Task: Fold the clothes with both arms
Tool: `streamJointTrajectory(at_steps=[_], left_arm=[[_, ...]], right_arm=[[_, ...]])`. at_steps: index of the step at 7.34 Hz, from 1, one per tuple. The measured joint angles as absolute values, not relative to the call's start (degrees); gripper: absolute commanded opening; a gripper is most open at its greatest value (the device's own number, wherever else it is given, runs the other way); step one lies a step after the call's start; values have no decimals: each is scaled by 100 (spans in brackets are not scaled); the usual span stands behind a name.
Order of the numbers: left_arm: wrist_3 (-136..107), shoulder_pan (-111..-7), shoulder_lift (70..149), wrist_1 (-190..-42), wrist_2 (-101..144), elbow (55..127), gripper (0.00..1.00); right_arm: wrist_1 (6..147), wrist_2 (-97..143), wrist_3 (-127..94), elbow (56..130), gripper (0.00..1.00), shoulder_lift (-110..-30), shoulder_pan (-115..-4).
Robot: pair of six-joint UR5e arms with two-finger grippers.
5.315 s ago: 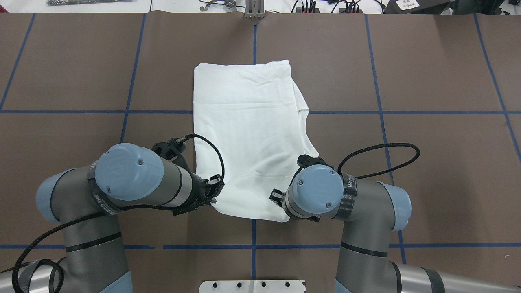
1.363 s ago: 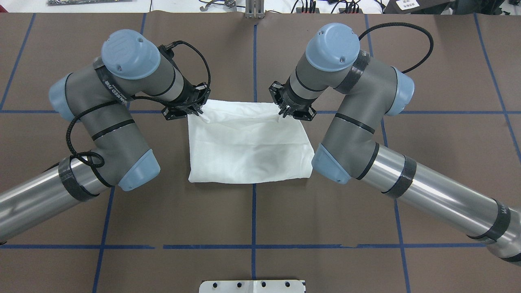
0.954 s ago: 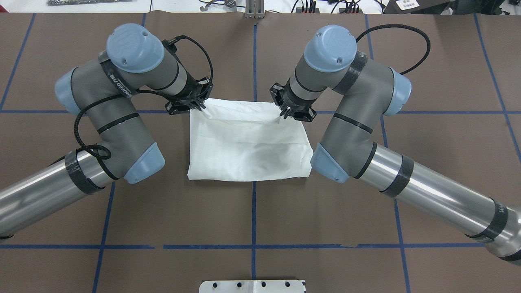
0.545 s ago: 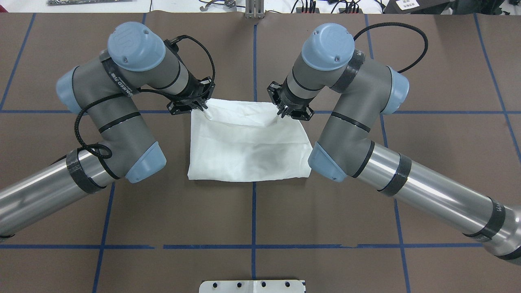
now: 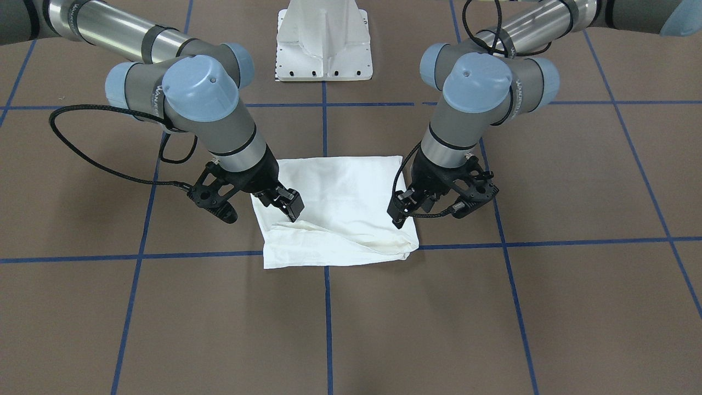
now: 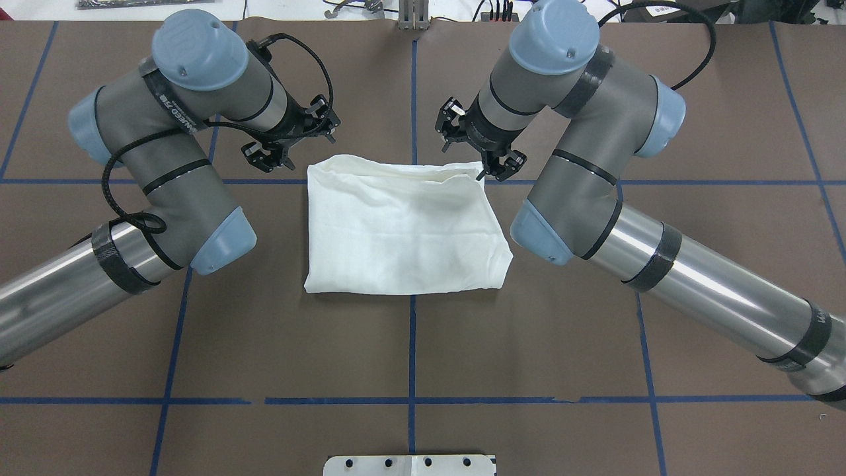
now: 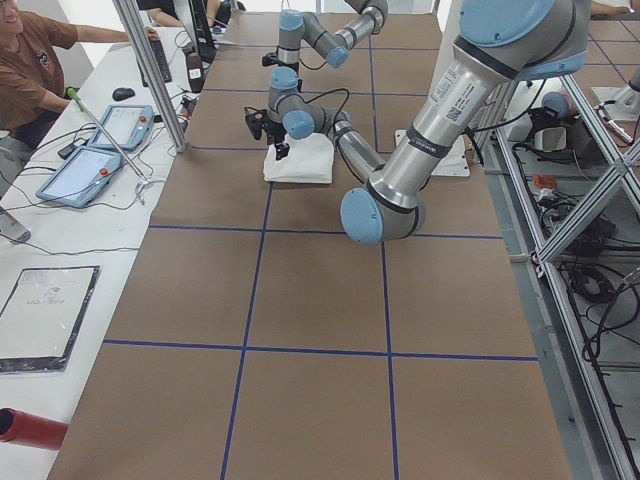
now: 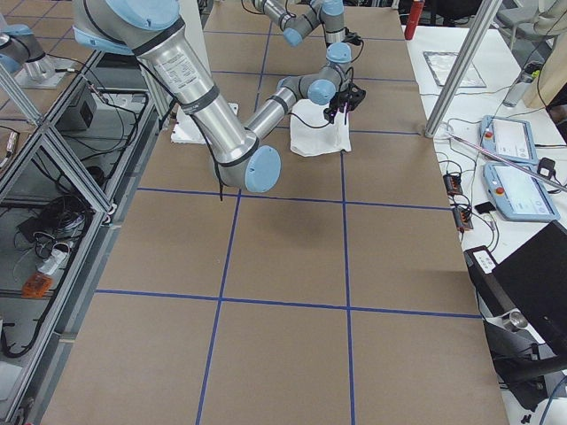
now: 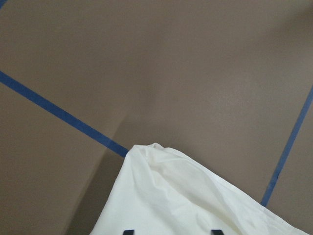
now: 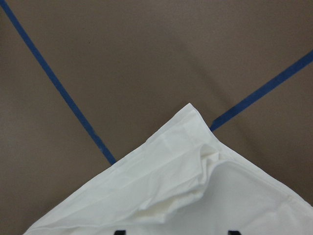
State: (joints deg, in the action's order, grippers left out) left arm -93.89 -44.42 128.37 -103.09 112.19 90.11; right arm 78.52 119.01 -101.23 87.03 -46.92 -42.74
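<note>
The white shirt [image 6: 403,231] lies folded into a rough rectangle at the table's middle, also visible from the front [image 5: 340,208]. Its top layer sits slightly puffed along the far edge. No print or collar shows. My left gripper [image 6: 301,142] hovers open just beyond the far left corner, not touching the cloth. The left wrist view shows that corner [image 9: 176,196] below two parted fingertips. My right gripper [image 6: 472,155] hangs open over the far right corner. The right wrist view shows layered cloth [image 10: 195,200] there, with nothing between the fingers.
Blue tape lines [image 6: 413,344] cross the brown table cover. The white pedestal base [image 5: 323,44] stands at the robot's edge. A person [image 7: 30,70] sits by tablets on a side bench, beyond the far edge. Bare brown cover surrounds the shirt.
Both grippers carried the shirt's near hem over to the far edge, halving it. Since half a second ago both have let go of the corners and lifted up and outward.
</note>
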Motion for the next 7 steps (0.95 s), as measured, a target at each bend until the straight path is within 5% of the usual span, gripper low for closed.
streamJointTrajectory(at_steps=[7], left_arm=[[-7936, -5140, 12190, -10261, 11550, 9330, 100]], right_arm=[[8080, 11001, -7480, 7961, 100, -4019, -3453]])
